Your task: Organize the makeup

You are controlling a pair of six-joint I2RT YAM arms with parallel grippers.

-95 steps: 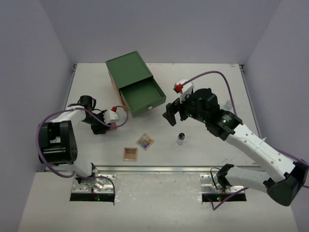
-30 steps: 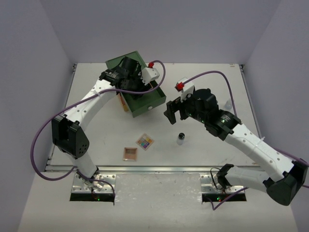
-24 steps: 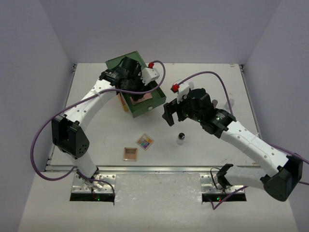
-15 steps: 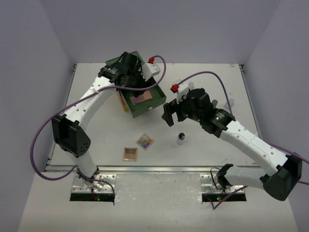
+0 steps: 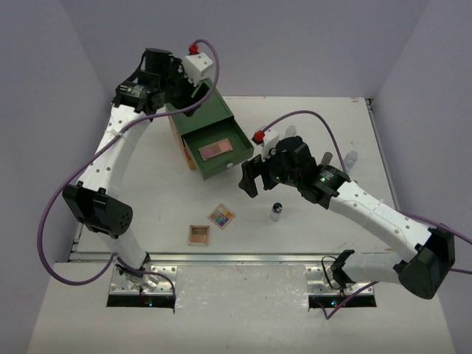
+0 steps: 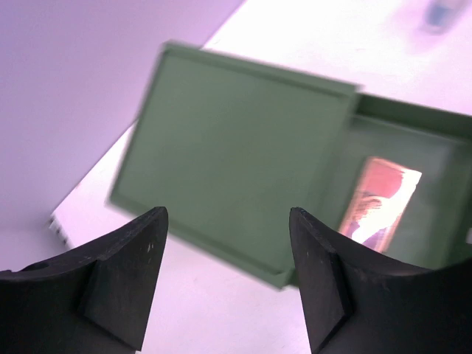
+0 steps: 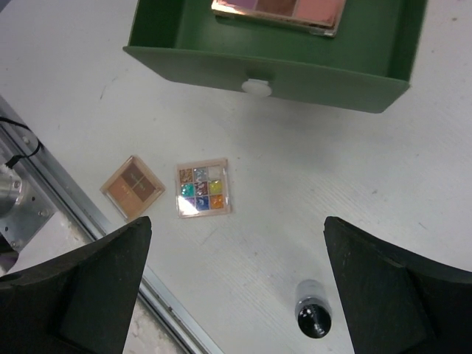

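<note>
While the pink palette (image 5: 215, 150) lies flat in the open drawer (image 5: 221, 167) of the green box (image 5: 198, 110), three items sit on the desk (image 5: 133, 214) in front of it: the multicolour palette (image 7: 202, 187), the tan palette (image 7: 133, 187) just beside it, and a small black-capped bottle (image 7: 313, 317) standing upright to their right. A clear bottle (image 5: 349, 158) seems to lie near the desk's right edge, too faint to be sure. The left gripper (image 6: 227, 217) hangs high above the box's closed top, jaws apart with nothing between them. The right gripper (image 7: 237, 228) is spread wide and empty over the bare desk between the drawer front and the loose items. The likely trouble lies in the next pick. The palettes are thin and lie flat, so fingers coming down on one may skid off it or shove it into its neighbour. A sweep towards the bottle could tip it and set it rolling, and a low pass could nudge the drawer shut. A second ago the left gripper was down in the drawer; it has since lifted back and away, leaving the pink palette uncovered. Meanwhile the right gripper has drifted left, closer to the drawer front.
</note>
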